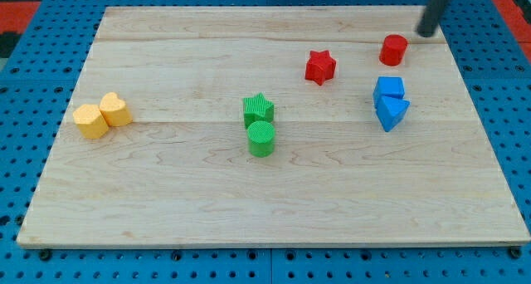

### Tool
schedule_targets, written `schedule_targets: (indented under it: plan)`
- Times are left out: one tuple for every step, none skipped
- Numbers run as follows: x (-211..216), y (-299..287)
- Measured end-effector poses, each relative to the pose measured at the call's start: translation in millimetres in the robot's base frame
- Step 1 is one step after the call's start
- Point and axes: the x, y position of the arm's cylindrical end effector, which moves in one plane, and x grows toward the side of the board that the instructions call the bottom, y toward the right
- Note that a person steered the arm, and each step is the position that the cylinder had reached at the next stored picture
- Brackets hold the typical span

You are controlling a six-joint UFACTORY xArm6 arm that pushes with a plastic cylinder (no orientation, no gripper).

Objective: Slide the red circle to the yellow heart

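Two yellow blocks sit touching at the view's left; which is the yellow heart (115,109) we cannot tell surely. Far across the board, the red circle (393,49) lies near the top right. Our tip (427,33), a bare rod without jaws, stands just beyond it up-right, so we push leftward and down.

Dark rod slanting down from the view's top right edge. My tip (426,33) resting low, at the board's far corner.

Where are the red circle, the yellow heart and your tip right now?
red circle (393,49): camera view, on its top face.
yellow heart (115,109): camera view, on its top face.
my tip (426,32): camera view, the rod's very end, just right of the red circle.
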Motion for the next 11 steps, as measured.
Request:
schedule_targets:
  plan:
    - [26,-39]
    - [-1,-23]
    - [14,45]
    - [39,41]
    - [41,-39]
    - [67,-66]
    - [58,-41]
    - [88,25]
    - [88,-33]
    - [88,-100]
    - [88,-127]
